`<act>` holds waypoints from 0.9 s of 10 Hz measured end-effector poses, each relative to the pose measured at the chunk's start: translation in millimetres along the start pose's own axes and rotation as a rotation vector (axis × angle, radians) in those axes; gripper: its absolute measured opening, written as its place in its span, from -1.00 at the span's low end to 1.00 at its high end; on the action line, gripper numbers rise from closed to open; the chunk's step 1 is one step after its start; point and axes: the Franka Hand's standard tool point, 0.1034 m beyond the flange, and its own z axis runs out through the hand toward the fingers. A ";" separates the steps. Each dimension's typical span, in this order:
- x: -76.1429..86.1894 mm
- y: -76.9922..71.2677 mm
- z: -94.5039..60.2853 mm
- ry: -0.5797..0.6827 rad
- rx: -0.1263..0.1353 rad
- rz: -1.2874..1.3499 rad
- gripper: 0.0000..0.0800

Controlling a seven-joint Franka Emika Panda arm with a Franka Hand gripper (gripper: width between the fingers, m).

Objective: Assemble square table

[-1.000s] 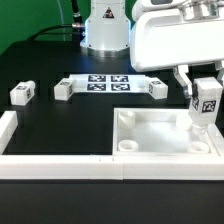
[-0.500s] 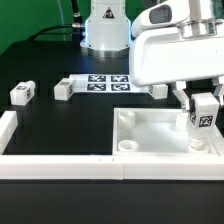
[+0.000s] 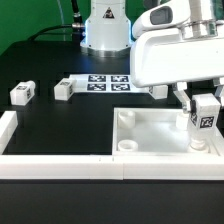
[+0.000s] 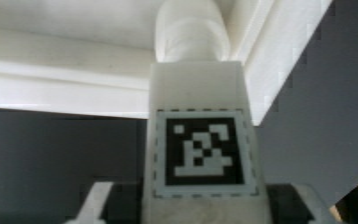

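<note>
The white square tabletop (image 3: 150, 138) lies tray-like at the exterior view's right, with round sockets at its corners. My gripper (image 3: 203, 104) is shut on a white tagged leg (image 3: 204, 120), held upright over the tabletop's near right corner. In the wrist view the leg (image 4: 201, 140) fills the middle, its round end pointing at the tabletop's rim (image 4: 87, 85); the fingers (image 4: 110, 204) flank it on both sides. Whether the leg's end sits in a socket is hidden. Three loose legs lie on the black table: one (image 3: 22, 93) far left, one (image 3: 64, 89), and one (image 3: 158, 89).
The marker board (image 3: 105, 82) lies between two of the loose legs, in front of the arm's base (image 3: 105, 35). White border walls run along the front (image 3: 60, 166) and the left (image 3: 8, 125) of the table.
The gripper has moved down a little with the leg, closer to the tabletop's near right corner. In the last half second almost nothing shifts.
</note>
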 end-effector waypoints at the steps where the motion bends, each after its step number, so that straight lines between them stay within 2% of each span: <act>1: 0.5 0.0 0.4 0.006 -0.001 0.000 -0.27; 4: -4.9 -2.7 10.2 0.001 0.001 0.000 -0.27; 9: -3.2 -3.7 11.2 0.040 -0.006 -0.003 -0.27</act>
